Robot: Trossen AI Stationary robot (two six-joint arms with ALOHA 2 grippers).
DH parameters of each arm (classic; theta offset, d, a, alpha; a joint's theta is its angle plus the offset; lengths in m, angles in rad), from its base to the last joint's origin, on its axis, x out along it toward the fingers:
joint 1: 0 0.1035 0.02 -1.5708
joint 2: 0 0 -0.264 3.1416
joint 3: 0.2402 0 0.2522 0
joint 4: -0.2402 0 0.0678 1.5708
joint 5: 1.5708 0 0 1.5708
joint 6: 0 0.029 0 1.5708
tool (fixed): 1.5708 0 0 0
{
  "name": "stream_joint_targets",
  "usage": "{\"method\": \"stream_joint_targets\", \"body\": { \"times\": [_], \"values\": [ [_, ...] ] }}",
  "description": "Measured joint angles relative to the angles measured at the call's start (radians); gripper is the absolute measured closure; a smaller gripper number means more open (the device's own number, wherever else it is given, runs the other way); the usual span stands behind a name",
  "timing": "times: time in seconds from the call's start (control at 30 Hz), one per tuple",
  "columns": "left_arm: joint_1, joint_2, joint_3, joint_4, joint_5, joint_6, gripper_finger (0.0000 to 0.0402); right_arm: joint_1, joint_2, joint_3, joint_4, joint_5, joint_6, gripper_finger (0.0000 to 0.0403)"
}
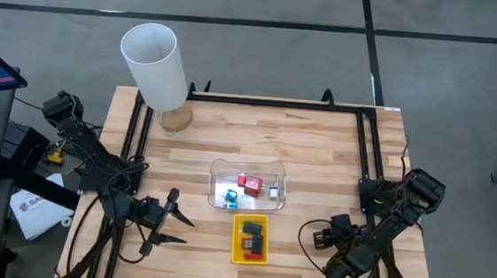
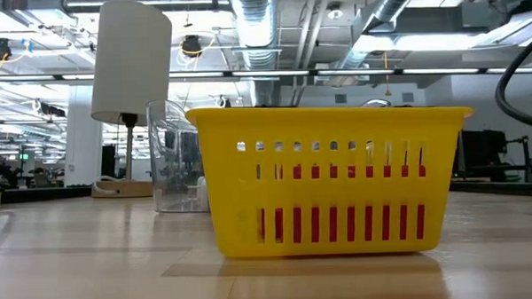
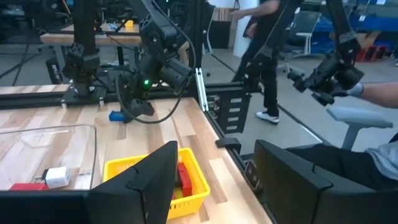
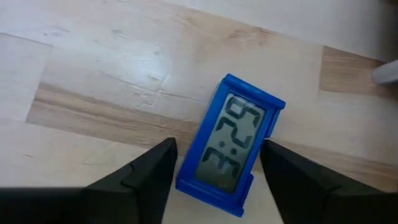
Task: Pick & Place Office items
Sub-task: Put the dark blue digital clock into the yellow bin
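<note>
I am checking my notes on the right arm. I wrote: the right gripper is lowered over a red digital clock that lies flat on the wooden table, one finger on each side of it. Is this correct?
Not quite: the digital clock is blue, not red, as the right wrist view shows. The rest holds: it lies flat on the wooden table, and the right gripper is over it with one finger on each side.

The table [image 1: 318, 153] is pale wood in glued strips, smooth with a soft sheen. The yellow basket [image 2: 329, 178] is glossy slotted plastic, the tray [image 1: 248, 167] beyond it clear plastic. The small clock [image 4: 231, 144] has a matt blue plastic frame round a smooth grey display.
</note>
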Motion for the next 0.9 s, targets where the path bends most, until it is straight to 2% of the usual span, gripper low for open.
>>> {"method": "stream_joint_targets", "body": {
  "times": [0.27,0.43,0.57,0.67,0.9],
  "values": [
    [-0.019,0.000,0.000,0.056,0.000,0.012,0.0192,0.021,0.003,-0.002,0.019,0.037,-0.021,0.0261],
    [-0.026,0.000,0.000,0.071,0.000,0.034,0.0192,0.015,0.012,0.040,0.000,0.087,-0.060,0.0264],
    [-0.026,0.000,0.000,0.073,0.000,0.034,0.0192,-0.009,0.010,0.114,0.048,0.147,-0.078,0.0242],
    [-0.027,0.000,0.000,0.071,0.000,0.034,0.0192,-0.025,0.012,0.160,0.078,0.256,-0.134,0.0238],
    [-0.039,0.000,0.000,0.064,0.001,0.037,0.0192,-0.044,0.010,0.333,0.136,0.463,-0.345,0.0265]
  ]
}}
